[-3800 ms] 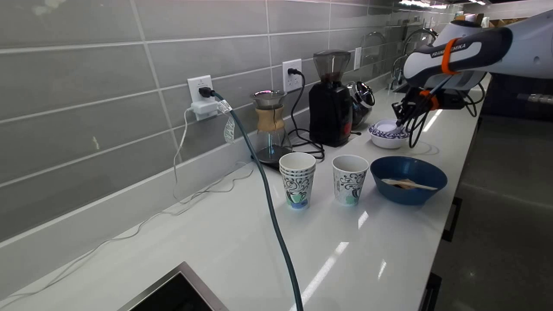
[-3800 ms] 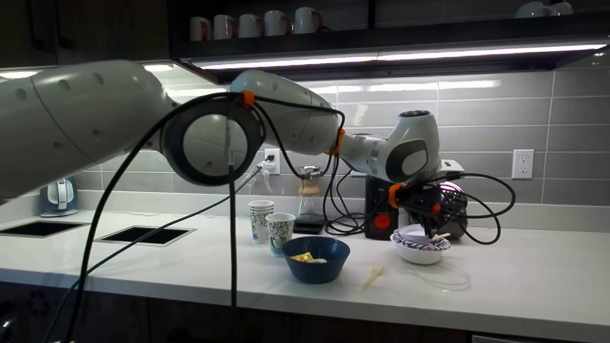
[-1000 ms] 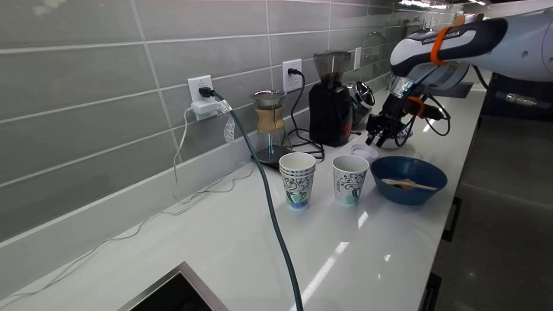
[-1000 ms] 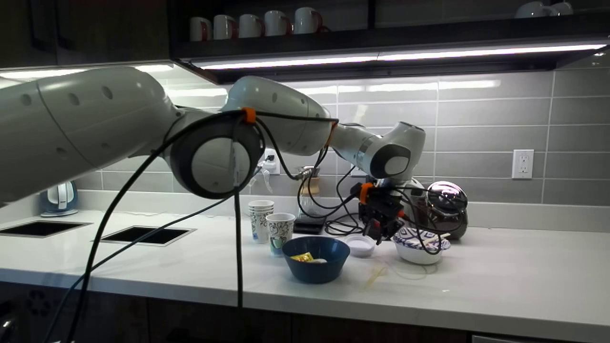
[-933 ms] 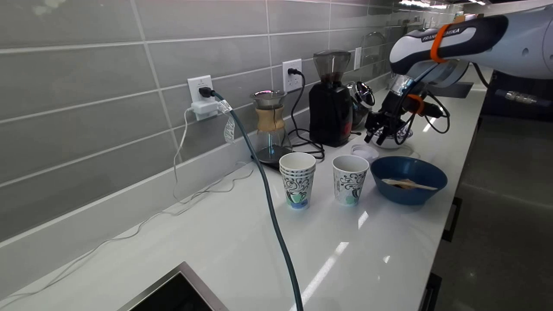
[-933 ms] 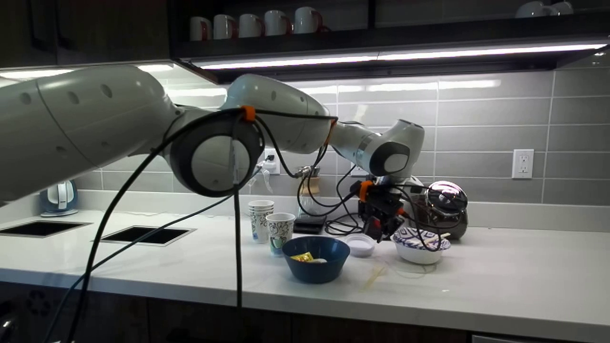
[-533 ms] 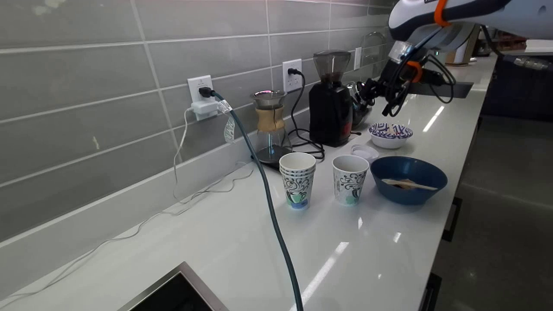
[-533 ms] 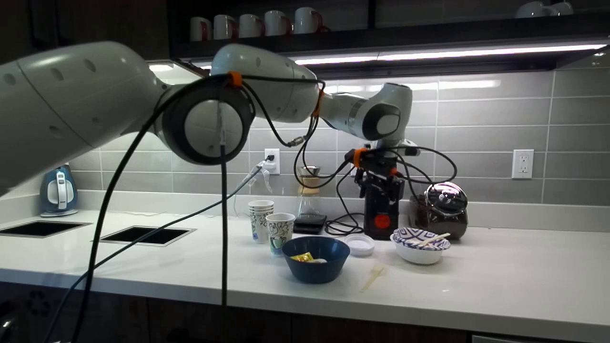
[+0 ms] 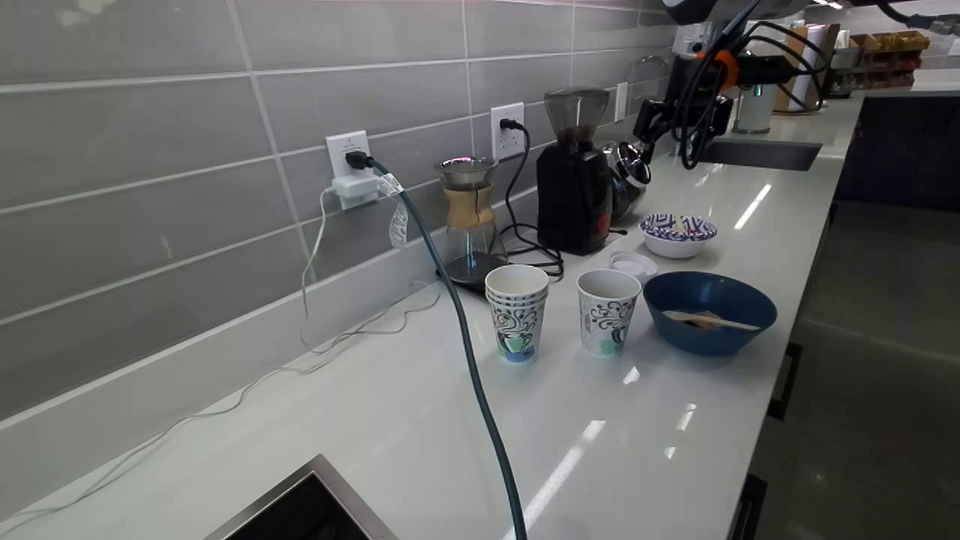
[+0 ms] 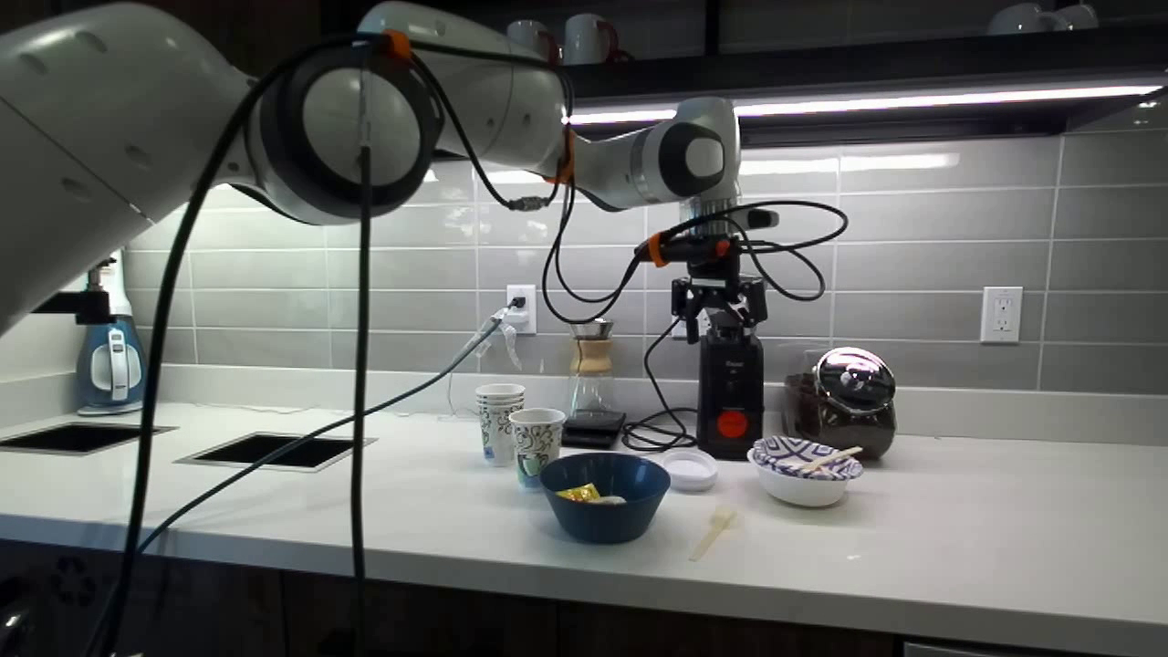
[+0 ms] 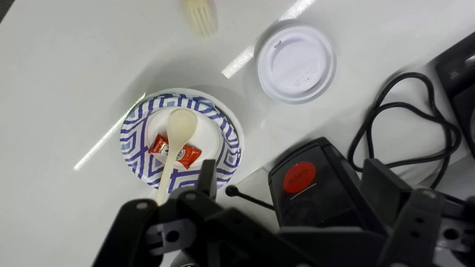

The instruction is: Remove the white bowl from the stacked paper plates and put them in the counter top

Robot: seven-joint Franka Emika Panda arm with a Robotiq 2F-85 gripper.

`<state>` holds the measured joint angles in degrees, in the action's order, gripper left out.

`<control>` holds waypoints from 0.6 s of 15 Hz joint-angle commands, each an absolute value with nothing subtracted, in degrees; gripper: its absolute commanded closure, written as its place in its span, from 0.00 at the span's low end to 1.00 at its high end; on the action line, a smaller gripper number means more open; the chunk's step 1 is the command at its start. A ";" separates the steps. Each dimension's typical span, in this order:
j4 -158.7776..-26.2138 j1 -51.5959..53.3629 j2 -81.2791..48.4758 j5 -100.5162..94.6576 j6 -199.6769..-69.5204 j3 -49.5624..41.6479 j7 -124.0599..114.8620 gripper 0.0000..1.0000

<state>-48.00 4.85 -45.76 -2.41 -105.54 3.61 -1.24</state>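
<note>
gripper [image 11: 294, 181]: in the wrist view we see it spread wide, pinching nothing.
stacked paper plates [image 11: 133, 142]: holding a spoon [image 11: 182, 124] and a red packet [image 11: 191, 155].
white bowl [image 11: 297, 65]: flat on the counter top [image 11: 55, 66], apart from the plates; by its slot we'd call it a cup lid. removal and placing look done to us.
nested paper cups [image 9: 517, 322]: in an exterior view, near a single cup [image 9: 608, 322], well apart from the gripper; no hindrance.
dark blue bowl [image 10: 605, 518]: in an exterior view, just beside the white bowl; a regrasp would need care.
black grinder [image 10: 730, 392]: close to the gripper, beneath or behind we cannot tell; the next move, we think, calls for backing off without brushing it.
</note>
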 commanded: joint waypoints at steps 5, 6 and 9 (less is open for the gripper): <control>-70.92 4.11 -27.94 -3.53 -103.57 2.30 -1.17 0.00; -73.32 4.11 -26.02 -3.58 -104.22 1.89 -1.34 0.00; -80.56 4.20 -20.11 -4.97 -105.15 1.34 1.88 0.00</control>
